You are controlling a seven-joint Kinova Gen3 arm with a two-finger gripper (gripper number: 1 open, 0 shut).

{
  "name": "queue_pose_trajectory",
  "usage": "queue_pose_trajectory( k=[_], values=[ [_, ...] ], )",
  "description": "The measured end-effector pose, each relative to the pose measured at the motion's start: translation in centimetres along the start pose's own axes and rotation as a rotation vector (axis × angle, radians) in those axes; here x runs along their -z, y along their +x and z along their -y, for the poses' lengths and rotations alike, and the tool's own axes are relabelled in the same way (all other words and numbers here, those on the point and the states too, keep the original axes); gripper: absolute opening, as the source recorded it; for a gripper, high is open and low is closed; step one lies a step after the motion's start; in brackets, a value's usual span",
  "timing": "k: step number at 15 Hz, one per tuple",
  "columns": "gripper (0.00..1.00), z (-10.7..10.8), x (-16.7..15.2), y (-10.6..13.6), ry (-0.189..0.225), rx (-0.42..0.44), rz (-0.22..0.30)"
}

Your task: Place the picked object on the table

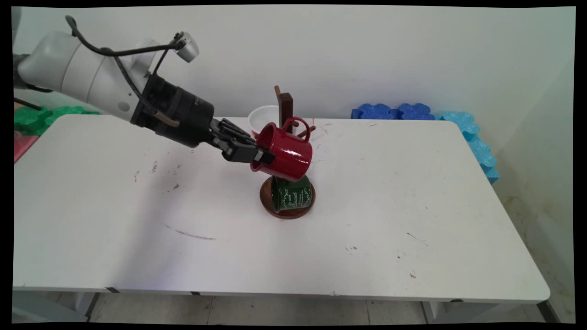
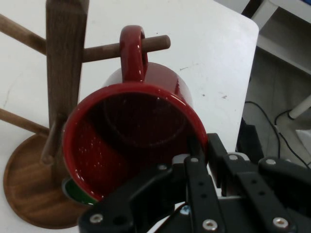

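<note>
Main view shows the white arm coming in from the far left and reaching down and to the right over the white desk [image 1: 137, 220]. Its black tool [image 1: 262, 155] points to the right and a bit down, at the middle of the desk. The tool is pinching the rim of a red mug [image 1: 286, 153]: one finger goes inside the mug and the other presses on the outside.

The red mug is tipped on its side, with its open mouth facing the arm. Its handle [image 1: 297, 123] is at the top and is looped over a peg of a brown wooden mug stand [image 1: 285, 107]. In the hand view, the peg [image 2: 153, 43] goes right through the handle, and the tool [image 2: 194, 155] grips the rim at the lower right of the mouth.

A green mug [image 1: 291, 194] with pale writing sits under the red mug, on the stand's round base [image 1: 286, 213]. A white bowl [image 1: 263, 118] is just behind the stand. Blue foam blocks [image 1: 394, 111] lie at the far right, by the wall, and green ones [image 1: 36, 117] at the far left.
</note>
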Motion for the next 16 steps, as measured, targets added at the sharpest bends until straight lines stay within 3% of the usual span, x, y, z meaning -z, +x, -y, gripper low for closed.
queue_pose_trajectory(
  k=[16],
  values=[
    [0.00, -2.6, 1.1, 0.5, -0.065, -0.008, -0.009]
  ],
)
